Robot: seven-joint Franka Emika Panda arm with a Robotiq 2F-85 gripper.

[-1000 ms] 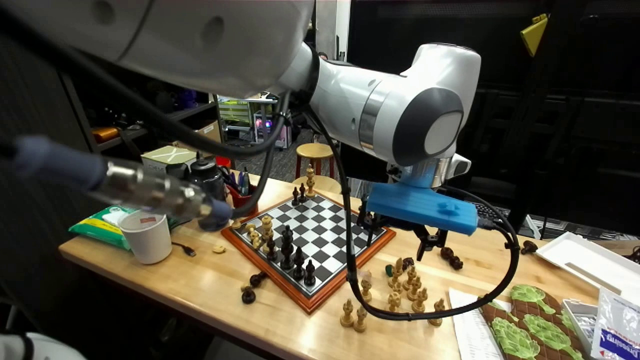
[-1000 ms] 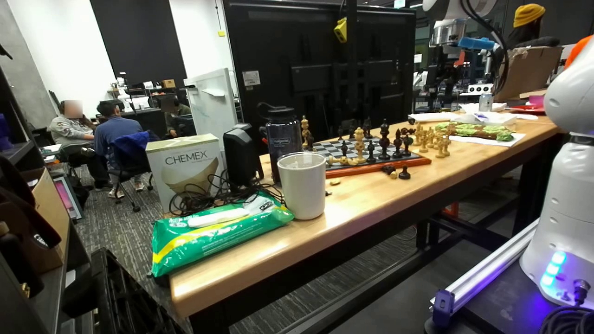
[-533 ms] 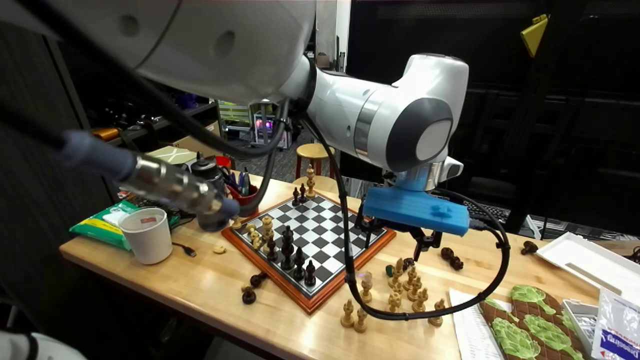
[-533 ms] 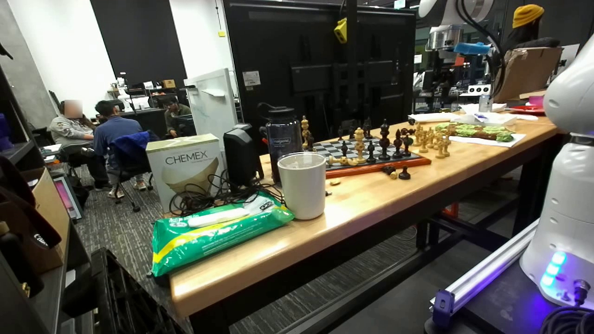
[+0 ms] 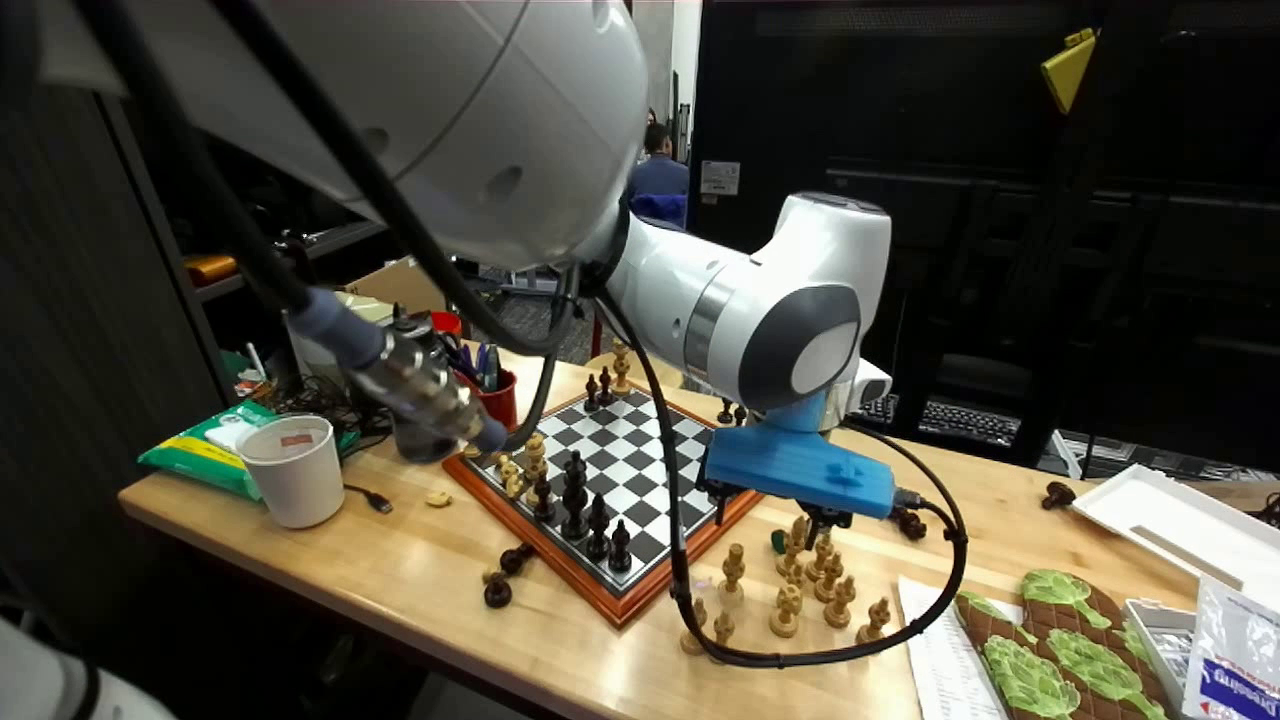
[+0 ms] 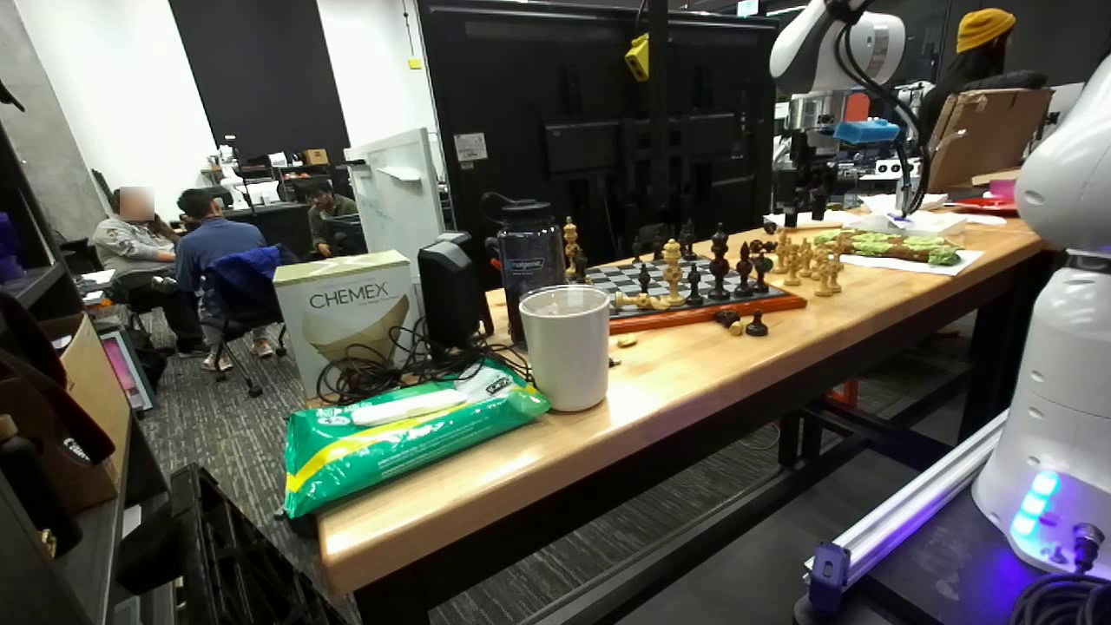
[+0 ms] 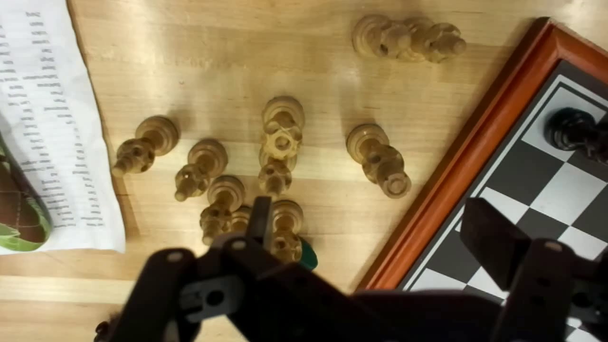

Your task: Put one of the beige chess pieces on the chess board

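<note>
Several beige chess pieces [image 5: 785, 608] stand on the table beside the chess board; they also show in an exterior view [image 6: 792, 260] and the wrist view [image 7: 281, 137]. One beige piece [image 7: 380, 161] stands apart, between the cluster and the board's frame. The chess board [image 5: 625, 600] has a reddish-brown frame, also visible in the wrist view [image 7: 439, 196]. A few beige pieces stand or lie at its corners. My gripper [image 7: 368, 213] is open with nothing between its fingers. It hangs above the table between cluster and board. One finger is over the cluster, the other over the board.
Black chessmen [image 5: 574, 500] stand along the board's near side. Fallen dark pieces [image 5: 498, 590] lie in front of it. A white cup [image 5: 293, 475], a red pen holder [image 5: 500, 400], a white tray [image 5: 1150, 520] and a green-patterned mitt [image 5: 1070, 650] are also on the table.
My arm and gripper have come down toward the table, moving left in both exterior views. The gripper stays open. The chess pieces and the board have not moved.
</note>
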